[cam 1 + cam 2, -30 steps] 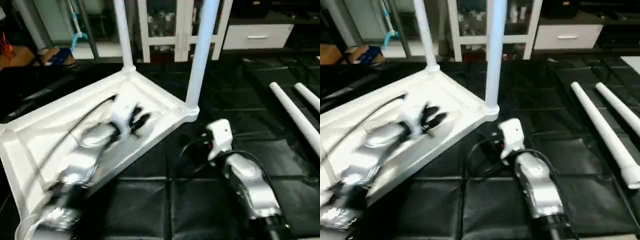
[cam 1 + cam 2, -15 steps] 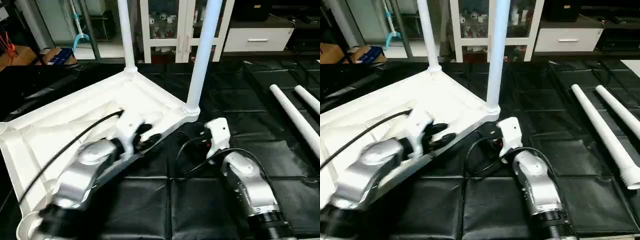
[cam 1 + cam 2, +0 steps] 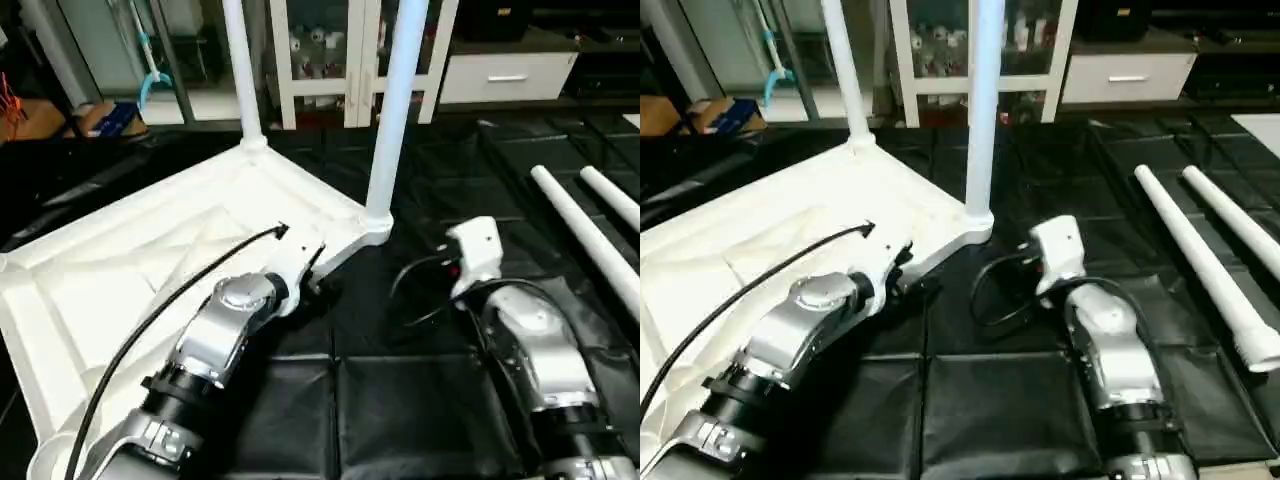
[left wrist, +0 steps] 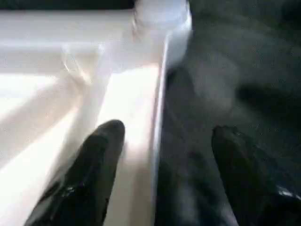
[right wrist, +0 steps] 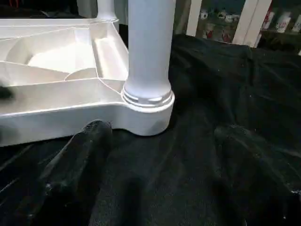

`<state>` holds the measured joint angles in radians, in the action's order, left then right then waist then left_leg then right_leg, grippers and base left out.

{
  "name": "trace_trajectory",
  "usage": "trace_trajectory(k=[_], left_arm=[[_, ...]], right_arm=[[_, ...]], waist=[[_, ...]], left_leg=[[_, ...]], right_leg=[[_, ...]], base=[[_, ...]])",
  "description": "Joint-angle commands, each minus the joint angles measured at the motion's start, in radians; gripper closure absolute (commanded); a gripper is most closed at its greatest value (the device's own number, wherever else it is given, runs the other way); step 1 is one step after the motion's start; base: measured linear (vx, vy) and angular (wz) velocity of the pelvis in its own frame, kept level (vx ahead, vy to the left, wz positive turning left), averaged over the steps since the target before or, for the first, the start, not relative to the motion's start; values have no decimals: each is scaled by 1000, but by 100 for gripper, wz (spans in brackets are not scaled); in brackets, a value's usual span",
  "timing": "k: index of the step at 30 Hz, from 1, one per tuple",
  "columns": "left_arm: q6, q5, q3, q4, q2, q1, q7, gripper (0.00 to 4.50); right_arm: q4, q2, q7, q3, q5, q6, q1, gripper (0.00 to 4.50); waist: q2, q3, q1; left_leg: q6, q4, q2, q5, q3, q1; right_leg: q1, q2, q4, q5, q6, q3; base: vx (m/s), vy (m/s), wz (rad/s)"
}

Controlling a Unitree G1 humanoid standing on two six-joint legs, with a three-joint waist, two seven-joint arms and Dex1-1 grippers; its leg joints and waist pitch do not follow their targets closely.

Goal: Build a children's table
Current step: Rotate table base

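The children's table top [image 3: 130,270] lies upside down on the black mat, white, ribs facing up. Two white legs stand screwed into its corners, one at the far corner [image 3: 240,70] and one at the right corner [image 3: 395,110]. Two loose legs [image 3: 585,235] lie on the mat at the right. My left gripper [image 4: 167,131] is open and straddles the top's right rim: one finger [image 4: 101,155] is over the inside and the other is over the mat. My right gripper [image 5: 162,131] is open, low over the mat, and faces the right corner socket [image 5: 148,110] without touching it.
A white glass-door cabinet [image 3: 330,50] and a white drawer unit [image 3: 505,78] stand behind the mat. A cardboard box [image 3: 100,118] sits at the far left. The black mat [image 3: 400,400] spreads between my two forearms and out to the right.
My left gripper has moved from over the inside of the top to its right rim, and its fingers have spread wider. My right arm has shifted slightly right.
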<state>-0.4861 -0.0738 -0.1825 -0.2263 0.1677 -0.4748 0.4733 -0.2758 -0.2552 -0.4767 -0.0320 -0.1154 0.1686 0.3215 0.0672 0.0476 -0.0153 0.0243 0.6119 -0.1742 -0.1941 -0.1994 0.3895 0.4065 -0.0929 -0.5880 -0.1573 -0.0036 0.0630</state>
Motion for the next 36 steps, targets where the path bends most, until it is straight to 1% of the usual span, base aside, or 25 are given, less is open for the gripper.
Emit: trace_trajectory(k=[1, 2, 3, 5, 6, 7, 8, 9, 10, 11, 12, 13, 15, 17, 18, 19, 20, 21, 23, 24, 25, 29, 31, 34, 36], left_arm=[[20, -52, 94, 94, 27, 14, -2, 118], [8, -58, 141, 156, 76, 46, 7, 118], [-3, -54, 158, 186, 105, 63, 11, 118], [-40, -58, 205, 250, 168, 99, 33, 118], [-97, -63, 252, 333, 263, 159, 86, 118], [-103, -63, 257, 343, 275, 167, 93, 118], [-115, -64, 265, 361, 297, 181, 105, 118], [-149, -64, 276, 403, 347, 223, 137, 118], [-175, -63, 285, 433, 389, 263, 166, 118], [-225, -61, 306, 489, 466, 342, 212, 118], [-242, -62, 318, 506, 489, 370, 218, 118], [-257, -71, 348, 521, 508, 396, 211, 118], [-268, -78, 370, 531, 521, 414, 207, 118], [-280, -76, 391, 546, 550, 440, 213, 118], [-298, -74, 408, 560, 587, 472, 230, 118], [-306, -67, 412, 565, 610, 493, 243, 118], [-314, -58, 412, 569, 637, 519, 258, 118], [-333, -46, 385, 569, 676, 569, 273, 118], [-336, -47, 376, 569, 675, 572, 270, 118], [-344, -53, 345, 573, 663, 573, 271, 118], [-348, -55, 325, 574, 654, 571, 270, 118], [-355, -63, 250, 568, 603, 537, 254, 118], [-351, -73, 204, 555, 554, 498, 240, 118], [-347, -77, 150, 536, 492, 446, 231, 118], [-342, -77, 108, 511, 424, 389, 220, 118]], right_arm=[[29, -2, -1, 1, -8, 13, -12, 73], [41, 3, -4, 9, -9, 21, -25, 73], [48, 6, -5, 13, -10, 26, -31, 73], [59, 13, -17, 29, -13, 36, -43, 73], [64, 19, -38, 56, -10, 37, -54, 73], [64, 19, -40, 59, -9, 36, -55, 73], [64, 20, -44, 65, -7, 35, -57, 73], [65, 24, -50, 75, -7, 35, -61, 73], [62, 28, -52, 81, -5, 31, -59, 73], [56, 38, -52, 91, -2, 26, -55, 73], [54, 42, -50, 94, -1, 25, -52, 73], [53, 50, -46, 96, 1, 26, -47, 73], [52, 55, -44, 98, 3, 27, -44, 73], [46, 61, -40, 103, 7, 24, -37, 73], [38, 70, -37, 108, 9, 20, -29, 73], [32, 74, -36, 112, 11, 17, -25, 73], [26, 79, -35, 117, 14, 13, -19, 73], [9, 90, -34, 133, 21, 5, -6, 73], [7, 92, -35, 136, 22, 4, -4, 73], [2, 95, -37, 144, 27, 6, -2, 73], [-4, 96, -36, 149, 32, 4, 1, 73], [-35, 103, -31, 165, 52, -10, 18, 73], [-51, 110, -23, 166, 56, -13, 32, 73], [-62, 116, -16, 167, 58, -17, 45, 73], [-65, 117, -13, 167, 55, -19, 52, 73]], waist=[[-4, -75, 1], [-11, -75, 2], [-8, -71, 10], [-9, -69, 17], [-3, -67, 19], [-2, -67, 20], [1, -63, 29], [-8, -61, 22], [-8, -61, 22], [0, -56, 22], [-4, -52, 27], [-3, -52, 28], [2, -49, 18], [-2, -45, 10], [-5, -47, 8], [-5, -43, 12], [-5, -44, 10], [-8, -40, 15], [-8, -39, 17], [-5, -41, 13], [2, -38, 12], [-2, -42, 14], [-10, -44, 12], [-10, -45, 14], [-13, -48, 11]], left_leg=[[-78, -70, -47, -155, 28, -17], [-84, -71, -49, -155, 29, -15], [-89, -76, -49, -165, 32, -9], [-83, -76, -47, -197, 29, -18], [-69, -79, -49, -221, 31, -21], [-61, -80, -50, -223, 34, -18], [-51, -84, -49, -249, 34, -18], [-31, -84, -51, -296, 33, -31], [-31, -84, -51, -296, 33, -31], [-22, -90, -53, -317, 34, -28], [-12, -97, -52, -342, 39, -19], [-3, -98, -51, -358, 38, -25], [31, -96, -50, -423, 32, -48], [50, -102, -51, -461, 35, -48], [57, -103, -50, -468, 40, -42], [57, -108, -49, -477, 42, -38], [61, -106, -49, -484, 42, -42], [61, -109, -49, -500, 46, -36], [66, -111, -49, -519, 47, -39], [71, -108, -49, -528, 45, -49], [77, -109, -48, -542, 45, -52], [83, -111, -47, -539, 47, -44], [77, -107, -46, -516, 44, -46], [71, -108, -45, -488, 46, -36], [66, -103, -44, -471, 41, -44]], right_leg=[[-51, -46, 58, -133, -244, -30], [-53, -48, 54, -133, -250, -30], [-55, -47, 53, -155, -244, -29], [-47, -41, 60, -206, -227, -28], [-45, -43, 60, -242, -223, -29], [-47, -46, 57, -248, -220, -29], [-42, -40, 59, -275, -210, -29], [-33, -43, 63, -315, -205, -33], [-33, -43, 63, -315, -205, -33], [-28, -44, 64, -341, -198, -34], [-32, -43, 62, -373, -181, -33], [-28, -41, 64, -385, -174, -33], [-8, -36, 74, -399, -173, -39], [-8, -36, 77, -416, -162, -40], [-13, -41, 71, -420, -156, -41], [-14, -39, 73, -439, -143, -40], [-10, -40, 74, -443, -140, -41], [-11, -43, 75, -476, -130, -43], [-8, -42, 78, -502, -119, -43], [0, -42, 82, -502, -116, -46], [3, -40, 83, -498, -119, -47], [-6, -42, 80, -466, -123, -48], [-5, -42, 80, -449, -134, -50], [-15, -43, 76, -437, -134, -49], [-9, -43, 79, -434, -136, -52]], base=[[0, 0, 0], [0, 0, 0], [0, 0, 0], [0, 0, 0], [0, 0, 0], [0, 0, 0], [0, 0, 0], [0, 0, 0], [0, 0, 0], [0, 0, 0], [0, 0, 0], [0, 0, 0], [0, 0, 0], [0, 0, 0], [0, 0, 0], [0, 0, 0], [0, 0, 0], [0, 0, 0], [0, 0, 0], [0, 0, 0], [0, 0, 0], [0, 0, 0], [0, 0, 0], [0, 0, 0], [0, 0, 0]])
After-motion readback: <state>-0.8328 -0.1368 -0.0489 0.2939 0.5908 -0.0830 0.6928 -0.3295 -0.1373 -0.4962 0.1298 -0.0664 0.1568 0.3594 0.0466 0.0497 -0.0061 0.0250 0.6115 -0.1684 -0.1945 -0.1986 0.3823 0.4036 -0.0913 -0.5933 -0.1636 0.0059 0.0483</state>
